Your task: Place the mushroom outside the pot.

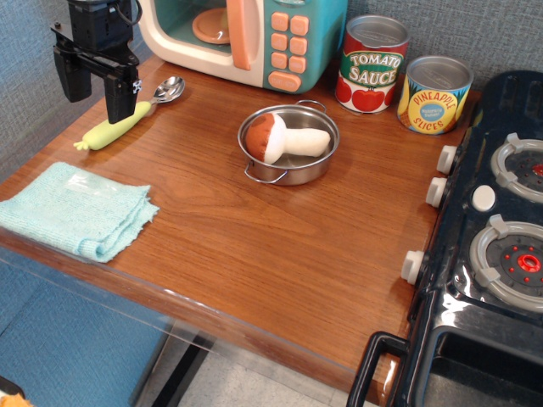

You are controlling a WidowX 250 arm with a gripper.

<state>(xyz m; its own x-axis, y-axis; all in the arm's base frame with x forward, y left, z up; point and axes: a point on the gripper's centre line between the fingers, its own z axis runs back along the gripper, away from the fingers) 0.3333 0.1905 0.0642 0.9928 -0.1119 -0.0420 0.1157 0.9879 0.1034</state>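
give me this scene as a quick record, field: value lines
mushroom: lying on its side inside the pot, cap toward the left
pot: on the wooden table, near its middle
gripper: open, empty, over the table's far left, away from the pot
spoon: on the table beside the gripper
cloth: folded, front left edge
cans: tomato sauce can and pineapple can, upright behind the pot
toy microwave: at the back
toy stove: at the right
task status: not done
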